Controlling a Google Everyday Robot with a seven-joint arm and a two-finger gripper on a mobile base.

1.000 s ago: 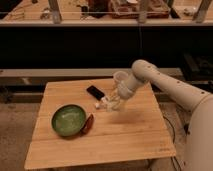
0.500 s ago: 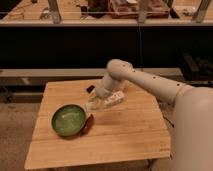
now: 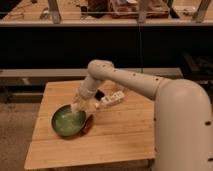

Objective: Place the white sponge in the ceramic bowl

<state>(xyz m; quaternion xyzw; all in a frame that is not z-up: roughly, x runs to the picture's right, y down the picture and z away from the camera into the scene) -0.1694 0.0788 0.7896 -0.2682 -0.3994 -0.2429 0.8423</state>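
The ceramic bowl [image 3: 66,122] is green and glossy and sits on the left part of the wooden table [image 3: 120,135]. My gripper [image 3: 78,105] hangs from the white arm just above the bowl's far right rim. A small pale beige pad, the white sponge [image 3: 76,107], shows at the gripper's tip, held over the rim. The inside of the bowl looks empty.
A long white bar [image 3: 113,98] with a dark object [image 3: 100,93] beside it lies behind the gripper near the table's middle. A reddish-brown item [image 3: 88,124] lies against the bowl's right side. A dark shelf unit stands behind the table.
The gripper has swung left from the table's middle, past the white bar, and over to the bowl's far right rim, carrying the pale pad.
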